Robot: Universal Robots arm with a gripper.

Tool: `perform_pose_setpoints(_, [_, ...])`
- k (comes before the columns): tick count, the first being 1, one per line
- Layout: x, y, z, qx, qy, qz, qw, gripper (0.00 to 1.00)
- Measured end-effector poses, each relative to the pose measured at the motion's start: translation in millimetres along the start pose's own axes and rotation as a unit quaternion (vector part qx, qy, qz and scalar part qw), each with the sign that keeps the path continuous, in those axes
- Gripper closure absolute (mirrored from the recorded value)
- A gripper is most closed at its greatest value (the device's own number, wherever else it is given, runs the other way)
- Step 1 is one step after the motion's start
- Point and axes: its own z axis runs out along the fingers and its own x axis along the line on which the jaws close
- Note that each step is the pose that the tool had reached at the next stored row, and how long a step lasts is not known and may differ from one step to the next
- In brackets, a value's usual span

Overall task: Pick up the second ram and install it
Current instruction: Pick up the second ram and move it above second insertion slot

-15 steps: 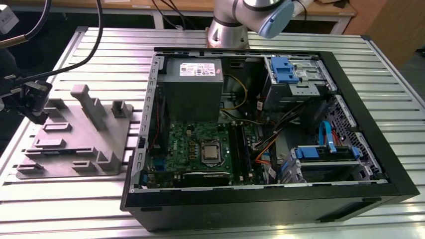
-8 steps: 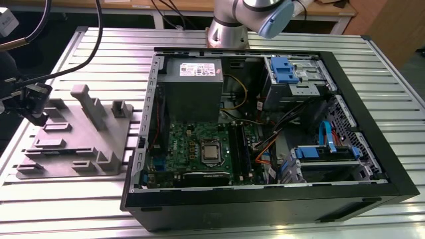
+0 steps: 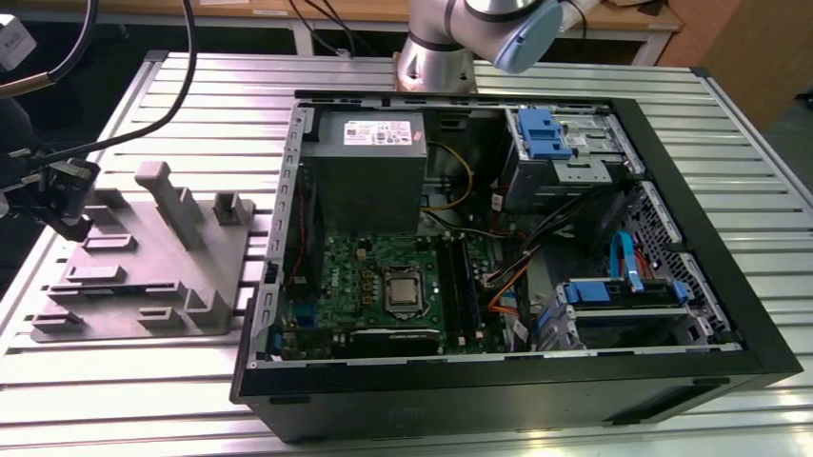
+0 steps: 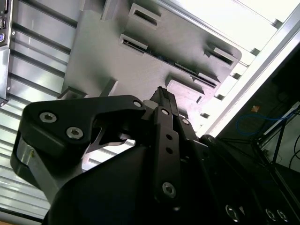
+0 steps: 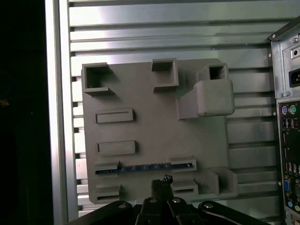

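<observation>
At the exterior view's left, well apart from the open computer case (image 3: 534, 381), my gripper (image 3: 74, 227) hung over the grey fixture tray (image 3: 152, 276) on the slatted table (image 3: 128, 400). Its fingers (image 5: 156, 185) were pressed together, nothing between them. The second ram (image 5: 145, 167) sat on edge in a long slot of the tray, held between two end blocks; dark board, bluish tint. In the first wrist view my fingertips hung well above the stick, about midway along its length; there was no contact. The motherboard (image 3: 381, 276) lay inside the case, on the near side of the grey power supply (image 3: 368, 152).
</observation>
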Motion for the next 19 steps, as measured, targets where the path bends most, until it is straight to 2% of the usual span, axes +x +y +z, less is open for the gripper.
perform_pose_setpoints(4, [0.0, -0.1, 0.5, 0.0025, -0.0001, -0.002, 1.0, 0.9])
perform_pose_setpoints(11, [0.1, -0.1, 1.6, 0.0018, 0.001, -0.03, 0.9995, 0.9])
perform_pose_setpoints(15, [0.1, -0.2, 2.7, 0.0005, 0.0027, -0.071, 0.9975, 0.9])
perform_pose_setpoints(19, [0.2, -0.2, 3.8, -0.0007, 0.0042, -0.106, 0.9943, 0.9])
